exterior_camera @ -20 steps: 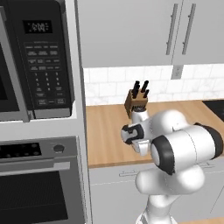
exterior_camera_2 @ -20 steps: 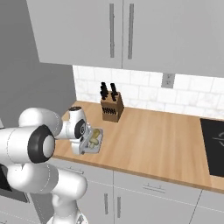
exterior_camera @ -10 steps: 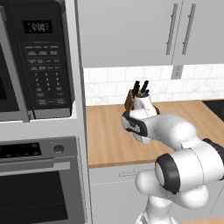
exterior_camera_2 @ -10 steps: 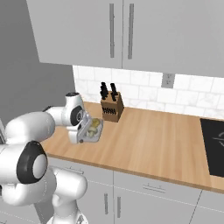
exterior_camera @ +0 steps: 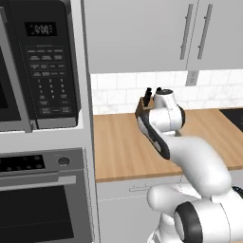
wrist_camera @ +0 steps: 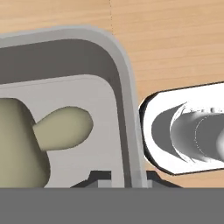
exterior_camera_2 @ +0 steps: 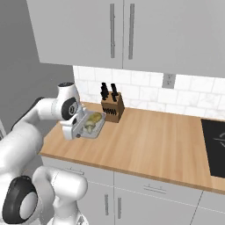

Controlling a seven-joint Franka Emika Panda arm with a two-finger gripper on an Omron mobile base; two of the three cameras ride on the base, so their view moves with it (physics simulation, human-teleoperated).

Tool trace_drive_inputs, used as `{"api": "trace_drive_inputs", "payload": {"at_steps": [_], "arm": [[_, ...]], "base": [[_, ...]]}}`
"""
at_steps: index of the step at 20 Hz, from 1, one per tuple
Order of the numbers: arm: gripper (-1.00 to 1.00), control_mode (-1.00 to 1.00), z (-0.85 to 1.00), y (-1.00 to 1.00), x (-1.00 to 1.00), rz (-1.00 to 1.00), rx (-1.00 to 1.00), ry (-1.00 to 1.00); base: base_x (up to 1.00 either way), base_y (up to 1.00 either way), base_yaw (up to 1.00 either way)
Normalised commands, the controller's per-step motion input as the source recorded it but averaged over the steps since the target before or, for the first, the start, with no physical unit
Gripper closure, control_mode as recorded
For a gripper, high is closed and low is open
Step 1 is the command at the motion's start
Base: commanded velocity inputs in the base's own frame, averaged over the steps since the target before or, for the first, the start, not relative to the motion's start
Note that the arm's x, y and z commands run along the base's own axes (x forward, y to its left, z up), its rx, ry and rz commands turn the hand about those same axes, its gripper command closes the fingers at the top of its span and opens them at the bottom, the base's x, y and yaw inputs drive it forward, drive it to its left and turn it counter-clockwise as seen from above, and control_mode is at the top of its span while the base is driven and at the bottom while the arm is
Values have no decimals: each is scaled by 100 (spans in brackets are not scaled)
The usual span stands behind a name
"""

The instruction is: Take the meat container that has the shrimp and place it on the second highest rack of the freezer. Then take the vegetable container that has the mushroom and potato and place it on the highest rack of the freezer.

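Hand (exterior_camera_2: 75, 130) grips the near rim of the vegetable container (exterior_camera_2: 93, 126), jaws clenched on the thin wall. Container is held above the table (exterior_camera_2: 149, 145), just left of the knife block (exterior_camera_2: 112, 109). Tray appears stiff and light; mushroom (wrist_camera: 61, 126) and potato (exterior_camera_2: 94, 117) lie loose and may slide. Keep level when lifting.

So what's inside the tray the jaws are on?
The vegetable container holds a pale mushroom and a yellowish potato; the gripper hides its near end.
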Motion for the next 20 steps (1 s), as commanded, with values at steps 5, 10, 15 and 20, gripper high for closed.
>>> {"api": "trace_drive_inputs", "payload": {"at_steps": [5, 10, 15, 20], "arm": [[100, -100, 39, -11, -75, 0, 0, -14], [100, -100, 44, 0, -42, 0, 0, -15], [100, -100, 33, 0, -27, 0, 0, -1], [100, -100, 26, 0, -3, 0, 0, 0]], "base": [[0, 0, 0], [0, 0, 0], [0, 0, 0], [0, 0, 0]]}}
